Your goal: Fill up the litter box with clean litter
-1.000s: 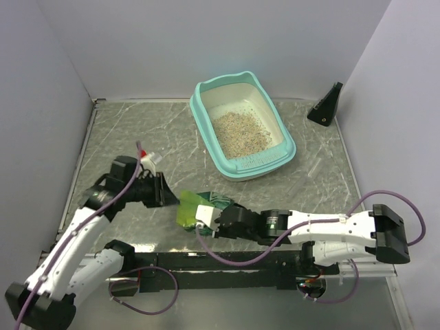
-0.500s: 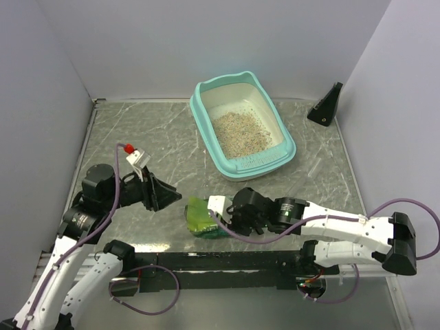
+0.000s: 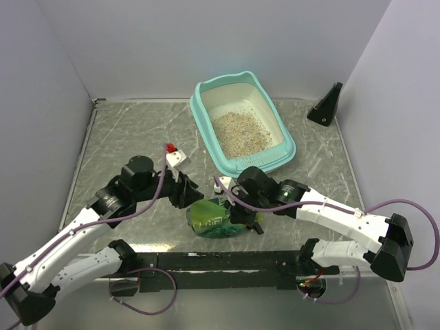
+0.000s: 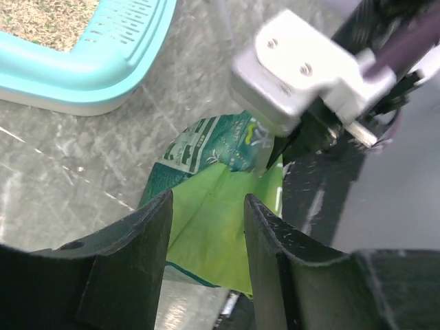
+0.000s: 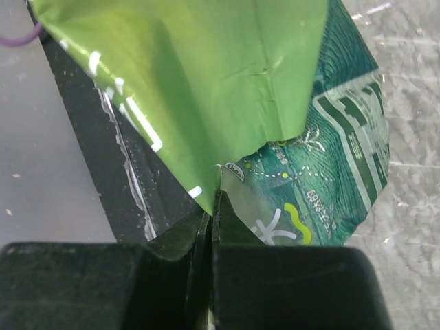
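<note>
The litter box (image 3: 201, 110), with a teal rim and a cream pan, stands at the back middle. The clean litter (image 3: 240, 132) forms a beige patch in it. The box's rim (image 4: 103, 62) and some of the litter (image 4: 41, 17) also show in the left wrist view. A small green glossy bag (image 3: 212, 218) lies on the table near the front edge. My right gripper (image 5: 214, 199) is shut on the edge of the bag (image 5: 227, 82). My left gripper (image 4: 206, 227) is open, its jaws on either side of the bag's light green flap (image 4: 213, 206).
A black wedge-shaped object (image 3: 326, 104) stands at the back right by the wall. A black rail (image 3: 227, 260) runs along the near edge, in front of the bag. White walls close in the left, back and right sides.
My left arm has swung right and up until its open jaws reach the bag. My right arm has lifted and turned over the bag's right side, still gripping it. The bag has shifted slightly.
</note>
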Robot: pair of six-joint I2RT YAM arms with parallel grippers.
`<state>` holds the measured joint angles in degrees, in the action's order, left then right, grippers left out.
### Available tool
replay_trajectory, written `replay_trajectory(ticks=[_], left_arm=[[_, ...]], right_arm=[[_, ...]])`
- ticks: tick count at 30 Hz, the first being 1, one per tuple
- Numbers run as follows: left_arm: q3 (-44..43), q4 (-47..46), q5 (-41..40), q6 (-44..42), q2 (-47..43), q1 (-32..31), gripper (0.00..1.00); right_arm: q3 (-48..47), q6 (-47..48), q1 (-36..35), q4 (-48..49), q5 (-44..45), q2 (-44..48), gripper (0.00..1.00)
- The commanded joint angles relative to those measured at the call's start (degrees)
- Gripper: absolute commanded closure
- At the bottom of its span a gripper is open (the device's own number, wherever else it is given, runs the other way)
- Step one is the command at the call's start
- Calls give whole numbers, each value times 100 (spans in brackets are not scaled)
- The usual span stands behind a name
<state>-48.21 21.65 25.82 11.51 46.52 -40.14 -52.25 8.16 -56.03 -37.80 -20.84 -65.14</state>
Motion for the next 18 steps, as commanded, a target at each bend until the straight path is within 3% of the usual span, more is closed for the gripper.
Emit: replay_trajectory(ticks=[1, 8, 18], left_arm=[[161, -696, -779, -605, 6, -389, 49], [909, -1435, -1158, -808, -311, -1057, 47], [725, -1357, -1370, -1326, 392, -1778, 42]], right_arm=[[-207, -368, 320, 53, -508, -130, 100], [-128, -447, 848, 238, -1264, -341, 100], [-66, -394, 857, 273, -1379, -341, 100]])
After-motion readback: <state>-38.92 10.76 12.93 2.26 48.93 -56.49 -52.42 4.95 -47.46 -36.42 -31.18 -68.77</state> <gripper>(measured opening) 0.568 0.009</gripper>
